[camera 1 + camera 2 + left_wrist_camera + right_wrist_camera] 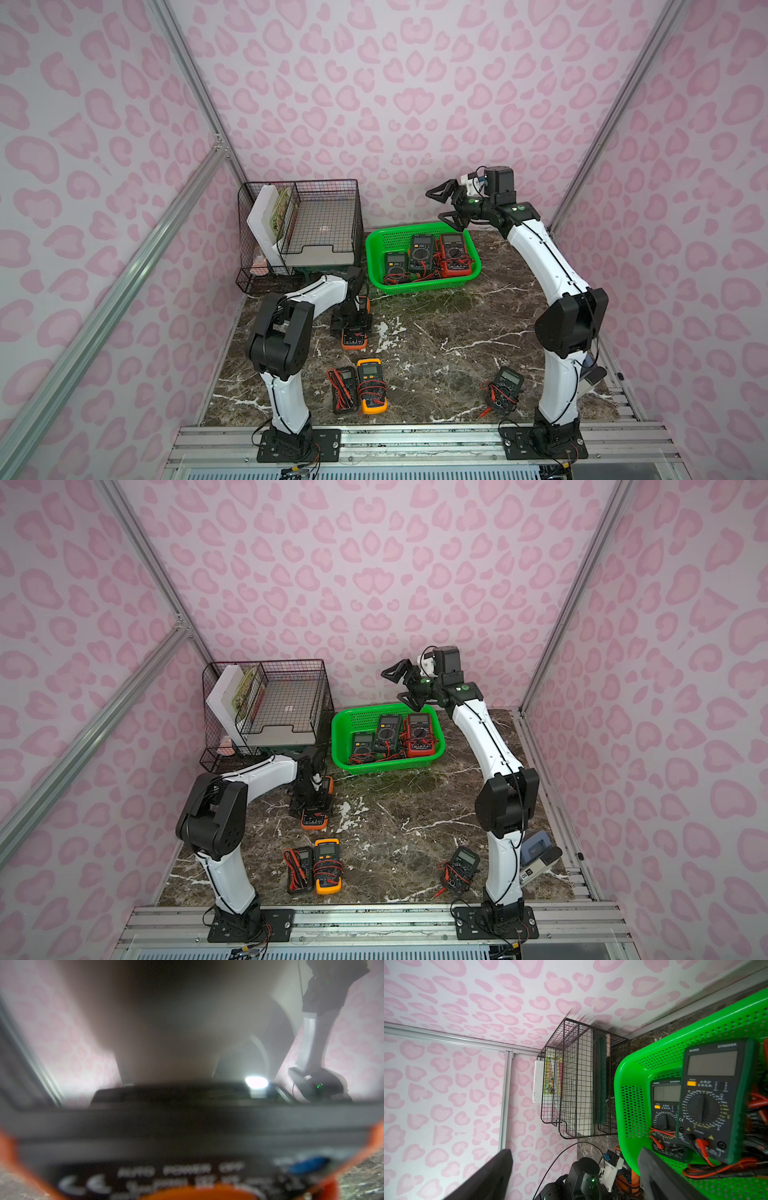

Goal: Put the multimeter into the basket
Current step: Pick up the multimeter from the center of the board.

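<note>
Left gripper [351, 321] sat over the orange multimeter [354, 340], seemingly to lift it, jaw closure unclear; right gripper [433, 205] gaped empty above the basket [371, 253].

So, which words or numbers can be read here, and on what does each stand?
"DT9205A": tall meter in the green basket.
"DT9205A": short meter beside it.
"全保护 自动关机": on both.
"AUTO POWER OFF": orange meter.
"CE": same orange meter.
Dial figures and the rest: too small or blurred.
</note>
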You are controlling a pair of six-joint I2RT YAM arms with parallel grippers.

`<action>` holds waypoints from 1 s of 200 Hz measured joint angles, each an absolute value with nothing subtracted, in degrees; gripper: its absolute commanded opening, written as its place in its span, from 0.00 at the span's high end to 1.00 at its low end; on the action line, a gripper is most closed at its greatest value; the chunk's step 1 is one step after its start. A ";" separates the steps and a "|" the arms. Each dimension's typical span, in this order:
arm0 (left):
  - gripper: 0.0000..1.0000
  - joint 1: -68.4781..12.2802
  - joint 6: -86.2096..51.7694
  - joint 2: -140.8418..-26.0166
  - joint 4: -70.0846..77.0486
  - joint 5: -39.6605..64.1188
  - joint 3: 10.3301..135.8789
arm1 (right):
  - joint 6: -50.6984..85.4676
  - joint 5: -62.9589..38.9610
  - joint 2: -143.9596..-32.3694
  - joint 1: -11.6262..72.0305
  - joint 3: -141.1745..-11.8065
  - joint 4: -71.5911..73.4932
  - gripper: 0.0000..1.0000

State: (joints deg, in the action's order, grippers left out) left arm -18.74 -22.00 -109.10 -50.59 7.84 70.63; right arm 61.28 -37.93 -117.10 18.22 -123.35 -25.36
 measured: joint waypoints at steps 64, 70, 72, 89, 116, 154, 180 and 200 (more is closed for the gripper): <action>1.00 -18.76 -22.06 -110.28 -51.24 7.84 73.14 | 63.37 -38.74 -118.08 17.43 -123.96 -21.67 0.01; 1.00 -18.76 -22.13 -110.32 -51.24 7.84 73.25 | 63.35 -38.81 -118.37 17.63 -124.64 -21.71 0.01; 1.00 -18.76 -22.15 -110.34 -51.24 7.84 73.28 | 63.33 -38.79 -118.43 17.67 -124.90 -21.71 0.01; 1.00 -18.76 -22.31 -110.39 -51.24 7.90 73.52 | 62.72 -38.83 -117.91 17.82 -125.43 -21.98 0.01; 1.00 -18.76 -22.35 -110.32 -51.24 8.16 73.91 | 60.10 -38.41 -114.65 17.50 -120.66 -21.61 0.01; 1.00 -18.83 -22.35 -109.01 -51.53 9.39 74.22 | 55.77 -36.82 -109.03 17.74 -106.89 -22.39 0.01; 1.00 -18.83 -22.55 -107.24 -51.64 9.58 74.19 | 51.88 -34.68 -104.29 17.63 -99.46 -23.00 0.01; 1.00 -18.83 -22.61 -105.84 -52.12 9.54 74.15 | 49.19 -32.53 -101.62 17.61 -95.61 -23.40 0.01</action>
